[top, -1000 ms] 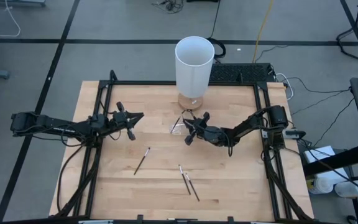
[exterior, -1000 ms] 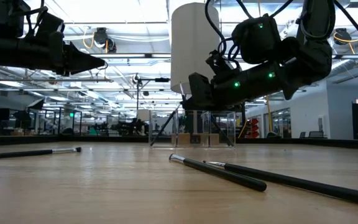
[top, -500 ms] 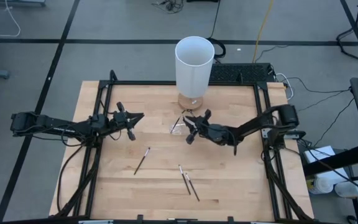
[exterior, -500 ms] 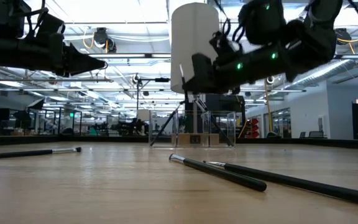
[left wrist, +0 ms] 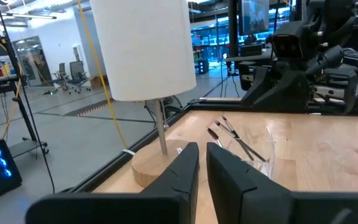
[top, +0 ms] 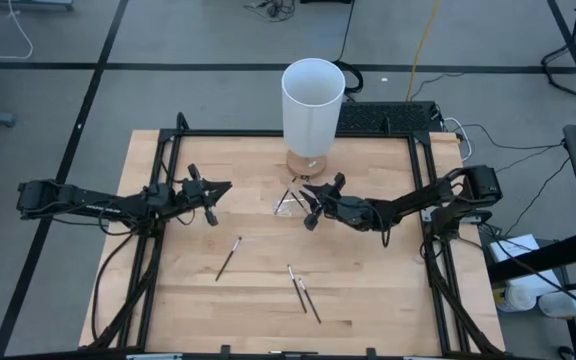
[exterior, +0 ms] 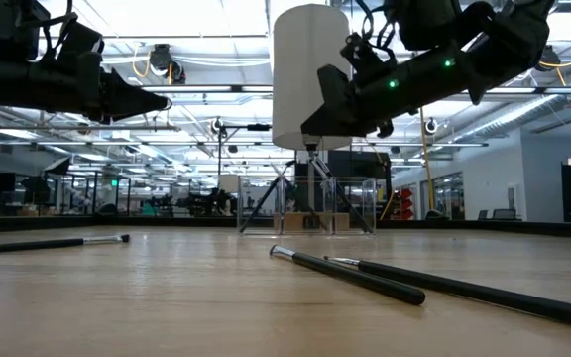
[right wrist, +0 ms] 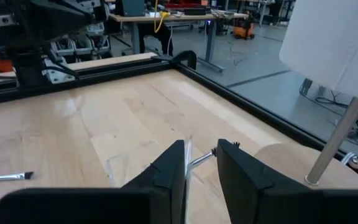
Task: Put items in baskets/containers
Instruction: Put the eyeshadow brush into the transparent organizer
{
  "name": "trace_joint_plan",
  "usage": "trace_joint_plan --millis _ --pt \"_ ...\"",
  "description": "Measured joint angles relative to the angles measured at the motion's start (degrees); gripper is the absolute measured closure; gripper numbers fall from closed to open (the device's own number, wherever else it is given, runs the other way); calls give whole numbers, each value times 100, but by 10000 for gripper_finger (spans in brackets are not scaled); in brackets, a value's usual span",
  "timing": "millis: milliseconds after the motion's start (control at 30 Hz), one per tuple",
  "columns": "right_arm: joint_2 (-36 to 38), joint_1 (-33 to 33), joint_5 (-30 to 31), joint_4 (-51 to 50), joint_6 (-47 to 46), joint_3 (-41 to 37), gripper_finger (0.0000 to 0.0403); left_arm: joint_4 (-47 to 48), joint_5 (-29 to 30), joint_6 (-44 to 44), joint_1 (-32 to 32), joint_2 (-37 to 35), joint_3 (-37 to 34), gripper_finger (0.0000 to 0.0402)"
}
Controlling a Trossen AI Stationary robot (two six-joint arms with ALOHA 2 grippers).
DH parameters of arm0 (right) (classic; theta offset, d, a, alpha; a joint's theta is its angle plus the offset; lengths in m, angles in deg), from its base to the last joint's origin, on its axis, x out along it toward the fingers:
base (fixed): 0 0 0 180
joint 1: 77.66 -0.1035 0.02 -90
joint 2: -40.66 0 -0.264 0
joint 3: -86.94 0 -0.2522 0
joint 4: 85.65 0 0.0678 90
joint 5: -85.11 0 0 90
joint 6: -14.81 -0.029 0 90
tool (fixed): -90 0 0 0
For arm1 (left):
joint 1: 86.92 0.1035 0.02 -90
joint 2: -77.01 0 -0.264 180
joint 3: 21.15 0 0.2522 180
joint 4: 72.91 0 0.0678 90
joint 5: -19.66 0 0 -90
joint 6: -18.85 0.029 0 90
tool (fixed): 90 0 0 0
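The clear container [top: 286,203] stands on the wood just in front of the white cylinder's base; several dark sticks [left wrist: 232,134] lean inside it, their tips above its rim. One loose stick [top: 228,257] lies left of centre, and two more [top: 303,292] lie close together near the near edge. My right gripper [top: 306,205] hovers above the container [exterior: 310,206], narrowly open and touching nothing. A stick's silver neck [right wrist: 202,160] shows beyond its fingers. My left gripper [top: 228,186] waits shut above the table's left half.
The tall white cylinder [top: 313,105] on a thin rod and round wooden foot [left wrist: 157,165] stands at the far edge, right behind the container. A black frame runs along the table's left, right and far edges [top: 268,133]. Bare wood lies around the loose sticks.
My right gripper has risen from just above the clear container and drawn a little toward the table's right edge, its arm slanting up behind it. The sticks and the container have stayed where they were.
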Motion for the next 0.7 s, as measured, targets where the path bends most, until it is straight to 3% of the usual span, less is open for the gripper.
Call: trace_joint_plan --millis 233,367,467,533,700 --pt "299 -79 2 147 257 4 320 2 0 20 1 0 0 360" --pt "773 -420 -7 -378 618 217 348 9 2 37 0 0 0 360" --pt "1138 -955 6 -1493 1030 831 389 12 2 33 0 0 0 360" --pt "1194 -1361 13 -2510 1095 1441 396 40 -1 33 0 1 -1 360" --pt "873 -2363 341 -5384 147 3007 401 39 -4 -31 -1 1 -2 360"
